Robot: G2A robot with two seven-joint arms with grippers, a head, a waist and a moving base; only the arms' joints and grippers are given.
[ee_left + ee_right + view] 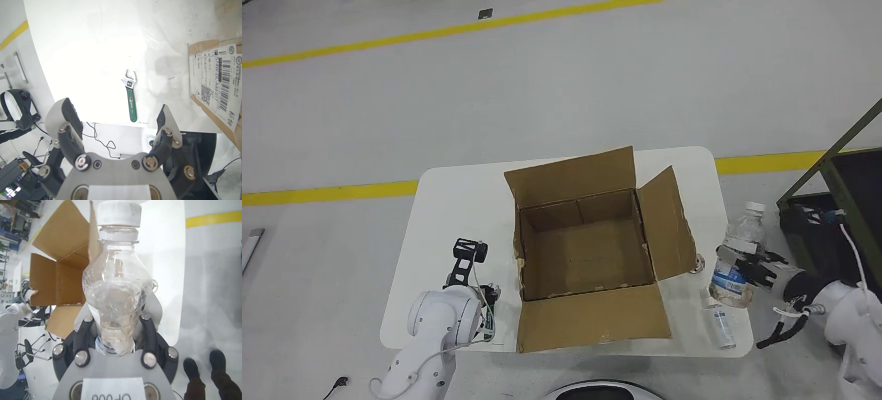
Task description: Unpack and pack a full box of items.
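Observation:
An open cardboard box [587,250] stands mid-table with its flaps spread and its inside bare. My right gripper [117,321] is shut on a clear plastic bottle [117,285] with a white cap, held upright at the table's right edge; the top view shows the bottle [739,255] beside the box's right flap. My left gripper [115,109] is open above the table's front left part, with nothing between its pads. A green-handled wrench [130,98] lies flat on the white table [94,47] just beyond the fingertips, near the table's front edge.
A small tube [721,326] lies on the table at the front right, below the bottle. The box's left side, with a shipping label [215,75], lies close to the wrench. A dark cart [842,210] stands off the table's right side.

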